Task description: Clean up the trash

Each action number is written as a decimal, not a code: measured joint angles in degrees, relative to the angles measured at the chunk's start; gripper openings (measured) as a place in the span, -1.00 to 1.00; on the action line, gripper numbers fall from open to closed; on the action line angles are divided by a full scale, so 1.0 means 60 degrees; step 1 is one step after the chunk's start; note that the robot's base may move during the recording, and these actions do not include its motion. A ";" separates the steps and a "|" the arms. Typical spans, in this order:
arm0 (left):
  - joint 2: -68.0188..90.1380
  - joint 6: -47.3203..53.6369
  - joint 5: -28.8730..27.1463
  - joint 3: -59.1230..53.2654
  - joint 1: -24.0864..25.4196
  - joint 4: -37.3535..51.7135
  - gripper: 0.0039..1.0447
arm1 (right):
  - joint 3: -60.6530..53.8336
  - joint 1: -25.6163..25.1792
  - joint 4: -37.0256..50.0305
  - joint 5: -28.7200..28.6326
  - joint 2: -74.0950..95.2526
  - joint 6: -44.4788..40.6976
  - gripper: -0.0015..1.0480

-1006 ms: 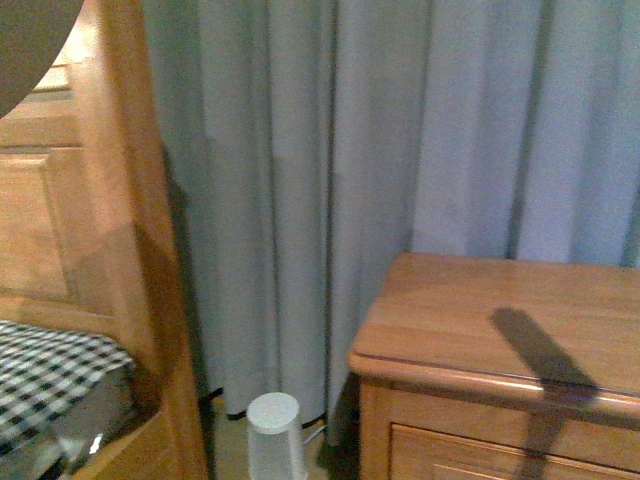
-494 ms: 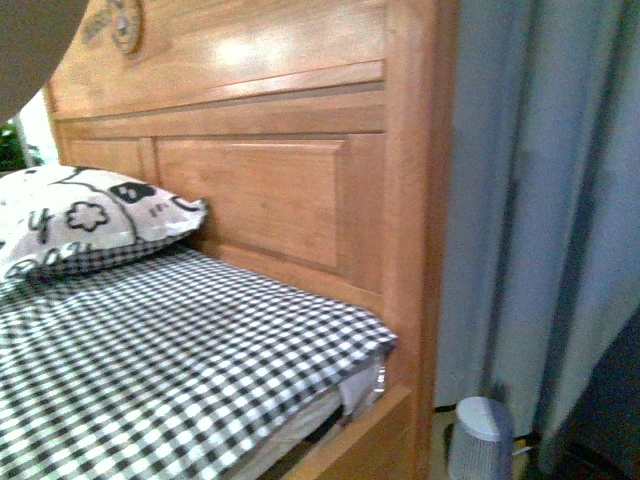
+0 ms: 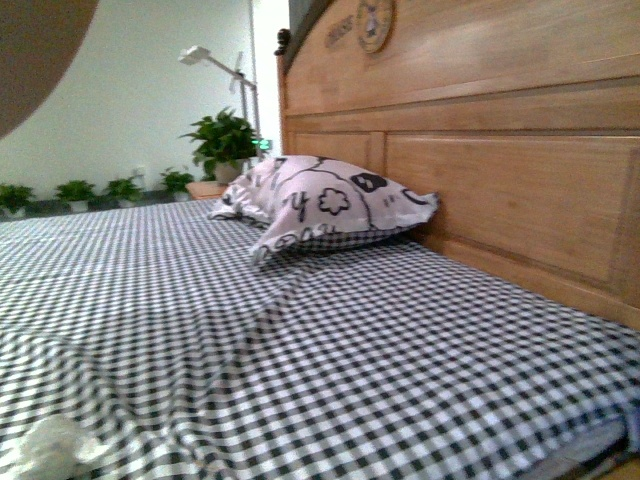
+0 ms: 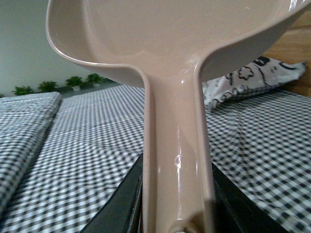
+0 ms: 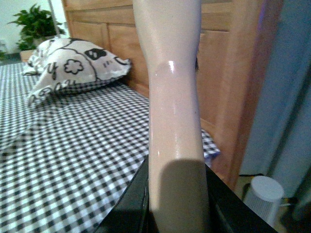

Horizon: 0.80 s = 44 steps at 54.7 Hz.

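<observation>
Your left claw is clenched on the handle of the dustpan. The scoop rises beyond it, its rim cut off. Your right claw grips a beige handle whose far end leaves the frame, so you cannot tell the tool. The tissue wad lies on the checked bedsheet, blurred and partly cut off at the front view's lower-left edge. Its place from either claw is unclear. The pillow lies ahead of both claws.
</observation>
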 joint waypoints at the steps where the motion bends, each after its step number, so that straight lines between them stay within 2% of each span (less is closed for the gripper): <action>1: 0.0000 0.0000 -0.0015 0.0000 0.0000 -0.0004 -0.48 | 0.0000 -0.0004 0.0000 0.0007 0.0000 0.0000 -0.61; 34: -0.0029 -0.0036 0.0062 -0.0018 0.0033 -0.0018 -0.48 | -0.0007 0.0011 -0.0004 -0.0004 -0.0004 0.0004 -0.61; 36: -0.0047 -0.0291 0.0317 0.0102 0.0095 -0.0532 -0.48 | -0.0007 0.0011 -0.0004 -0.0007 -0.0011 0.0004 -0.61; 40: 0.0109 -0.0874 0.1198 0.0907 0.0215 -0.2885 -0.48 | -0.0007 0.0011 -0.0007 -0.0004 -0.0007 0.0007 -0.61; 44: 0.0707 -0.0951 0.1752 0.1464 0.0219 -0.4408 -0.48 | -0.0007 0.0011 -0.0007 -0.0044 0.0000 0.0004 -0.61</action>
